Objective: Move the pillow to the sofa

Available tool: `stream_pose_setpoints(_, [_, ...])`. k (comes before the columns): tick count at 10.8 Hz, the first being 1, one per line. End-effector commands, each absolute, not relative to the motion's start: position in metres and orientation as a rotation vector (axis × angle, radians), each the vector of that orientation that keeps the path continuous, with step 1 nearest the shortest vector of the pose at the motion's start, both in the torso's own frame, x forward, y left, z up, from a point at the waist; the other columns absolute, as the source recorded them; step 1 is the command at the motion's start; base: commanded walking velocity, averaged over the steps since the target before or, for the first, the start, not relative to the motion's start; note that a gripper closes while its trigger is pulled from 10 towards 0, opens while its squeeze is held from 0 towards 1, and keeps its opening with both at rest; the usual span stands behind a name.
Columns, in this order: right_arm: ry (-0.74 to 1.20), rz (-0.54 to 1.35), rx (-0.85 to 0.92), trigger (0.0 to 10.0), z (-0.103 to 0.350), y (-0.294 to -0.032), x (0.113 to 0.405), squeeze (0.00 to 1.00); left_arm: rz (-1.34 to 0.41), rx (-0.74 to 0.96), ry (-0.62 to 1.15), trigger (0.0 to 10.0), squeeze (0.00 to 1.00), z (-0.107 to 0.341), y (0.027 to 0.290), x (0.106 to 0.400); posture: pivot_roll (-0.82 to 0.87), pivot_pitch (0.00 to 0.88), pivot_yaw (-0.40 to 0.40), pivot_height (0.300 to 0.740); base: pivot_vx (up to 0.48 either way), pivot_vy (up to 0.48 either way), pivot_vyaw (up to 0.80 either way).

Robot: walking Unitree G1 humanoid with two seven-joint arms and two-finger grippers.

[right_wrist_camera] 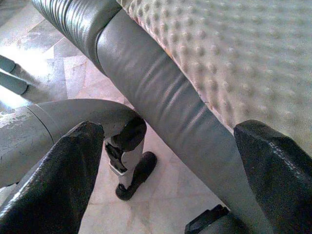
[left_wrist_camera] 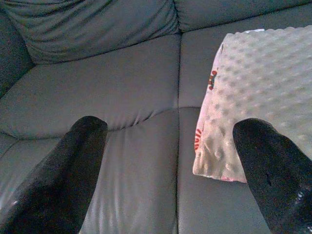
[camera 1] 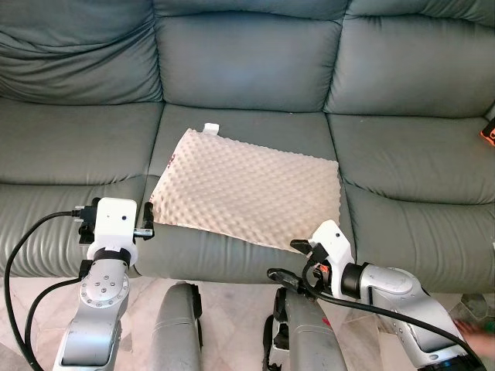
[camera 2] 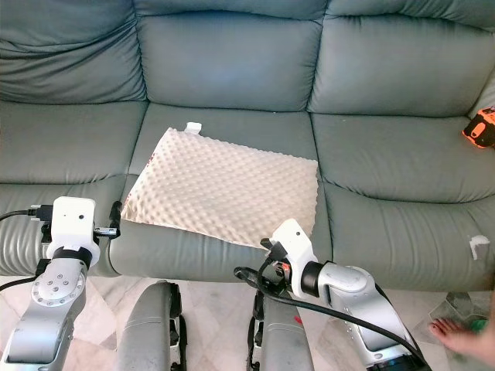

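The pillow (camera 1: 247,189) is seen lying flat on the middle seat cushion of the sofa (camera 1: 85,158), its front edge close to the cushion's front lip. The placing step is judged to be done, with only withdrawal left.

On the left, the left gripper (left_wrist_camera: 170,161) is held with its two black fingers spread wide and nothing between them. The near left corner of the pillow lies just ahead of one fingertip (left_wrist_camera: 265,156), apparently apart from it, while bare seat leather lies ahead of the other.

On the right, the right gripper (right_wrist_camera: 170,165) is likewise spread wide and empty. The rounded front roll of the seat and the pillow's dimpled surface lie beyond its fingers, and the tiled floor (right_wrist_camera: 97,195) lies beneath them.

The next move is judged to call for both arms to be drawn back without the pillow's front edge being caught.

No containers are to be seen. An orange object (camera 2: 479,127) rests on the far right seat.
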State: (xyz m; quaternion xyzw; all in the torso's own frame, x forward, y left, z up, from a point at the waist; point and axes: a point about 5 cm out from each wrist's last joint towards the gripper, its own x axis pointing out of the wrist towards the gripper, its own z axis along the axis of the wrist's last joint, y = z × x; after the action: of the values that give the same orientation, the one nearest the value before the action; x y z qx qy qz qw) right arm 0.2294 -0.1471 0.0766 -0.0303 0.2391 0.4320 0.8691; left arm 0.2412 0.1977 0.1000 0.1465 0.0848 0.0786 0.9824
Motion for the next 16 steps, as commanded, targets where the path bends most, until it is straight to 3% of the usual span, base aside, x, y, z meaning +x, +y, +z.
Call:
stream_pose_setpoints(1, [0.498, 0.918, -0.059, 10.0, 0.078, -0.147, 0.227, 1.00, 0.163, 0.297, 0.211, 10.0, 1.00, 0.092, 0.200, 0.238, -0.01, 0.172, -0.030, 0.647, 0.000, 0.000, 0.00])
stream_pose_setpoints(7, [0.524, 0.921, -0.047, 10.0, 0.078, -0.149, 0.223, 1.00, 0.163, 0.297, 0.213, 10.0, 1.00, 0.092, 0.199, 0.239, -0.01, 0.172, -0.030, 0.647, 0.000, 0.000, 0.00])
stream_pose_setpoints(8, [0.499, 0.567, 0.020, 10.0, 0.059, -0.132, 0.235, 0.00, 0.001, 0.279, 0.183, 10.0, 0.00, 0.098, 0.174, 0.255, 0.01, 0.150, 0.029, 0.647, 0.000, 0.000, 0.00])
stream_pose_setpoints(9, [0.533, 0.419, 0.062, 10.0, 0.045, -0.120, 0.242, 0.00, -0.066, 0.278, 0.180, 10.0, 0.00, 0.100, 0.165, 0.260, 0.03, 0.143, 0.032, 0.647, 0.000, 0.000, 0.00])
stream_pose_setpoints(13, [0.591, 0.431, 0.102, 10.0, 0.037, -0.117, 0.256, 0.00, -0.077, 0.273, 0.187, 10.0, 0.00, 0.100, 0.163, 0.260, 0.03, 0.147, 0.035, 0.647, 0.000, 0.000, 0.00])
stream_pose_setpoints(16, [0.730, 0.341, 0.202, 10.0, 0.021, -0.117, 0.245, 0.00, -0.120, 0.274, 0.207, 10.0, 0.00, 0.098, 0.160, 0.258, 0.04, 0.171, 0.048, 0.647, 0.000, 0.000, 0.00])
